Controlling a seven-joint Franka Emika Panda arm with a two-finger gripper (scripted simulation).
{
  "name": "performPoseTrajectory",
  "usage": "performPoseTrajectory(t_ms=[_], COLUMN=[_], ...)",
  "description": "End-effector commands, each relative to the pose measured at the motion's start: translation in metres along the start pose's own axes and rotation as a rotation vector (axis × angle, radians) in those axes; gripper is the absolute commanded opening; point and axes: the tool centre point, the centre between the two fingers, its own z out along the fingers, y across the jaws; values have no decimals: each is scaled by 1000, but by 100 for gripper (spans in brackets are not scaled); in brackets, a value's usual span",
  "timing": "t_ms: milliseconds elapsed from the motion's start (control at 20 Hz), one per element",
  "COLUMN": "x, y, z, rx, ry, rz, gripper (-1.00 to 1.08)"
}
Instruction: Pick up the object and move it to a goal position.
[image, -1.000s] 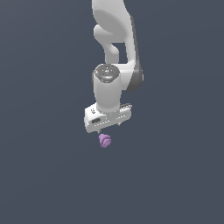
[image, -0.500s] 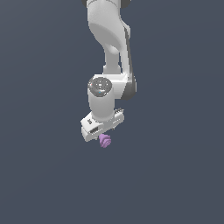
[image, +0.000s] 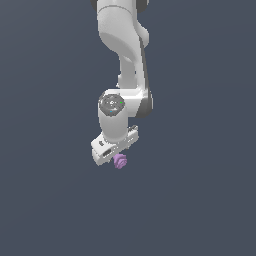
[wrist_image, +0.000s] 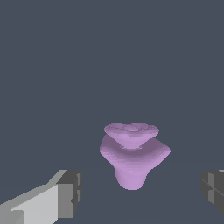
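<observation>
Clearly, the object (wrist_image: 132, 155) is a small light-purple lump with a wide, ridged upper part and a narrow rounded end, so its sides are sloped and not flat. It lies on the plain dark grey ground (wrist_image: 109, 57), and in the wrist view it sits in the gap between the two dark finger pads (wrist_image: 70, 192), a little nearer to one pad than to the other. Neither pad touches it.

The gripper (wrist_image: 142, 188) is spread wide, with free space on both sides of the lump. In the exterior view the gripper (image: 116, 156) is very low and the object (image: 119, 161) shows just under the white hand, partly covered by it. How much height is left between fingertips and ground I cannot tell.

I think the grasp is not yet made, and the risks come from the shape. Because the lump is off-centre, one pad may reach it first and push it sideways before the other arrives. The sloped sides may let it squeeze out upward or downward when the pads press, or it may turn in the grip. If the fingers close too high, they would catch only the wide top and the hold would be weak during the lift. No goal marker is visible in either view.
</observation>
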Motion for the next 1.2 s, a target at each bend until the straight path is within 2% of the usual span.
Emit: performPoseTrajectory(t_ms=[0,250,600,850,900,1150], x=[0,0,-1,0,0,0], y=[0,0,-1,0,0,0], z=[0,10,45,50,50,50], rx=[0,0,0,0,0,0], ry=[0,0,0,0,0,0], rz=[0,-1,-4,-5,-5,-5], gripper=[100,100,100,100,-100,-100])
